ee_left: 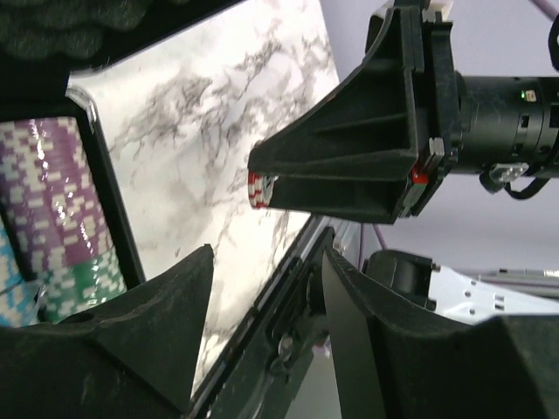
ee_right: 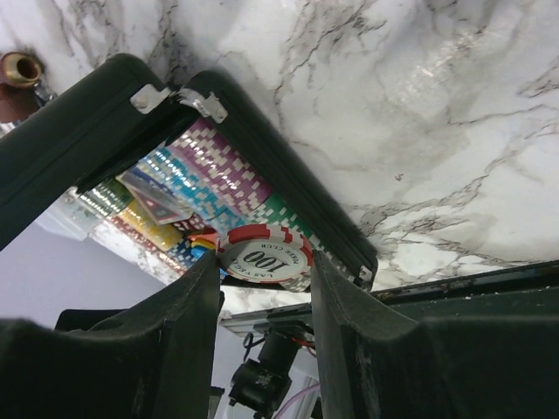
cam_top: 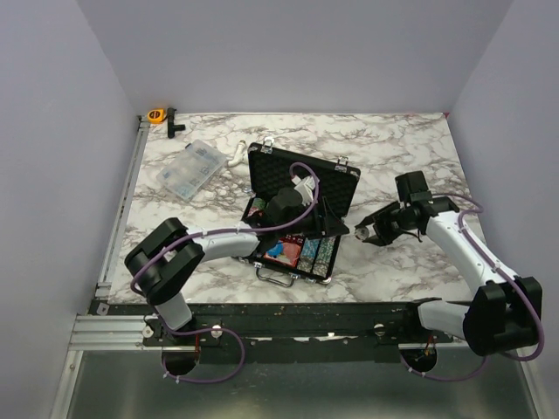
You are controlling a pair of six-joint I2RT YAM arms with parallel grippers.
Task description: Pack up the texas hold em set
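Just off the right side of the open black briefcase, the right gripper is clamped on a red-and-white poker chip marked 100. The chip sits flat between the two fingers near their tips, its face turned to the wrist camera. It is just past the briefcase's right rim, above the marble table.

Behind the chip in the right wrist view, the rows of poker chips lie in the briefcase's base: purple, green, blue and yellow stacks on their sides. The red card deck rests in the base to the left of those rows.

At the same right rim, the left gripper reaches across from inside the briefcase. Its jaws stand apart with nothing between them. In its wrist view the held chip's edge shows above that gap, not touching the left fingers.
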